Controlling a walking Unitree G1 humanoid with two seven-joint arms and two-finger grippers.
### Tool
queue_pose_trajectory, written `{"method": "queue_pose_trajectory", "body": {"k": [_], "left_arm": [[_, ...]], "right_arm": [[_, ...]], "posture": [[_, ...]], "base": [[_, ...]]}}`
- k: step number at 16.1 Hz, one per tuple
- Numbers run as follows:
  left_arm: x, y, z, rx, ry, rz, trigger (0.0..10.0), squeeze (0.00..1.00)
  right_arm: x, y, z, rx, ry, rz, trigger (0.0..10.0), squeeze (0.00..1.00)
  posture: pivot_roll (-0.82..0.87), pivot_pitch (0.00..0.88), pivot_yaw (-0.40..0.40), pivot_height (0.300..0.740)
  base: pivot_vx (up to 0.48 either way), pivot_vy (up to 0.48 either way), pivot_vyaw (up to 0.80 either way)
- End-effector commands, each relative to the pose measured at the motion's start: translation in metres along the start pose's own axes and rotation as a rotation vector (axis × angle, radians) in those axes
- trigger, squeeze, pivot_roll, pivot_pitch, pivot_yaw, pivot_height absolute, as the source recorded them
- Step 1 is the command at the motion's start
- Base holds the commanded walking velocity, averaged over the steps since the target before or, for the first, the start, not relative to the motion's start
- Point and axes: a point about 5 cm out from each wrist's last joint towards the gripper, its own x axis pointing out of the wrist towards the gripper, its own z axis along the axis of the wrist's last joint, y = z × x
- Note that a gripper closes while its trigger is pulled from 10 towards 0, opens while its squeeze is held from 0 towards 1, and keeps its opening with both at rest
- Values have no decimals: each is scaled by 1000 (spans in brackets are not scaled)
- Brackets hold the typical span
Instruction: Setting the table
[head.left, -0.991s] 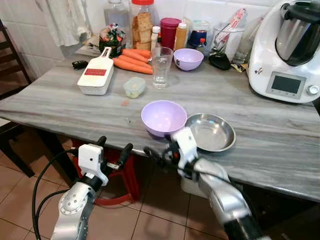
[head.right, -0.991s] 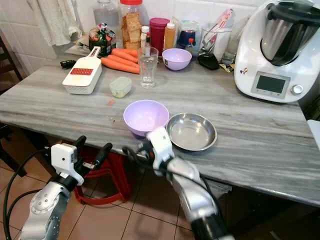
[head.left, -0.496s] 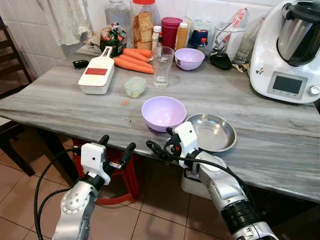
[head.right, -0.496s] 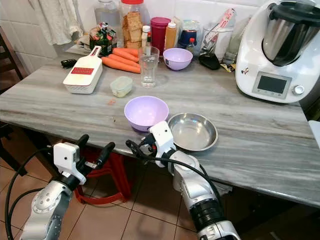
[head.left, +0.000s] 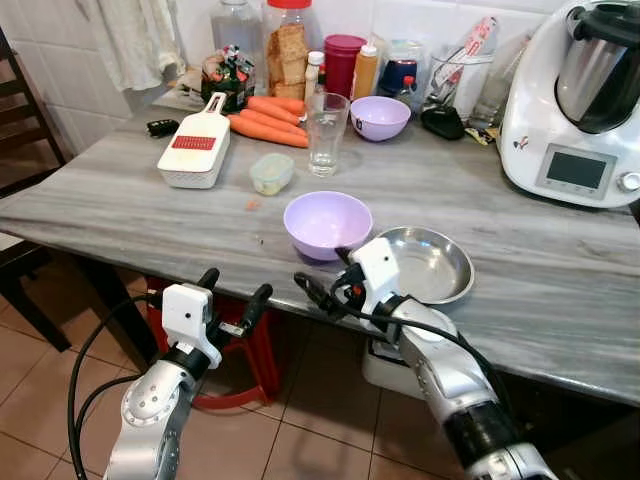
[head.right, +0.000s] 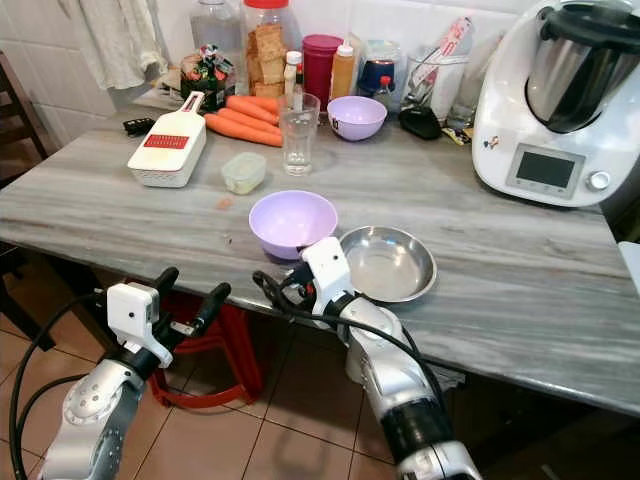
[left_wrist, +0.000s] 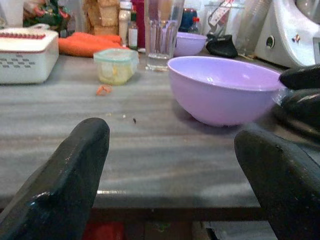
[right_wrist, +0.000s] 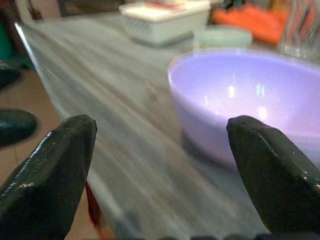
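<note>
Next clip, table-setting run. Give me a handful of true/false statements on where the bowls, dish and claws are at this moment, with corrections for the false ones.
1. The large lilac plastic bowl sits beside the shallow round steel dish near the front edge of the grey marble-look table. True.
2. The right claw is shut on the large lilac plastic bowl. False: its fingers are open and apart from the bowl, at the table edge just in front of it.
3. The left claw is open and holds nothing, just in front of the table edge. True.
4. The clear drinking glass lies tipped on its side. False: it stands upright.
5. A smaller lilac bowl stands at the back, near the orange carrots. True.
</note>
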Motion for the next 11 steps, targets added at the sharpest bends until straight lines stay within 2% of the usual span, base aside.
{"method": "queue_pose_trajectory", "body": {"k": [1,3,5,6,7,8,10,11], "left_arm": [[2,-1,8,2,-24,-8,10000,0],[2,-4,11,-7,-40,-21,10000,0],[1,-6,11,-13,-39,-31,10000,0],[-1,-8,9,-28,-27,-55,10000,0],[-2,-10,8,-38,-23,-66,10000,0],[-4,-12,7,-54,-15,-87,10000,0],[-5,-13,6,-52,-1,-93,10000,0],[-6,-10,4,-34,16,-61,10000,0]], "right_arm": [[-7,-3,9,-17,-54,-13,10000,0],[-28,-6,15,-43,-110,-99,10000,0],[-40,-8,13,-62,-109,-146,10000,0],[-60,-17,10,-45,-114,-293,10000,0],[-68,-22,9,-54,-117,-358,10000,0],[-84,-27,6,-62,-110,-471,10000,0],[-100,-32,1,-67,-92,-573,10000,0],[-109,-33,-3,-60,-68,-615,10000,0]], "posture": [[52,0,-42,740],[45,0,-41,740],[36,0,-37,740],[22,0,-32,740],[20,0,-31,740],[12,0,-31,740],[1,0,-27,740],[-7,0,-22,740]], "base": [[0,0,0],[0,0,0],[0,0,0],[0,0,0],[0,0,0],[0,0,0],[0,0,0],[0,0,0]]}}
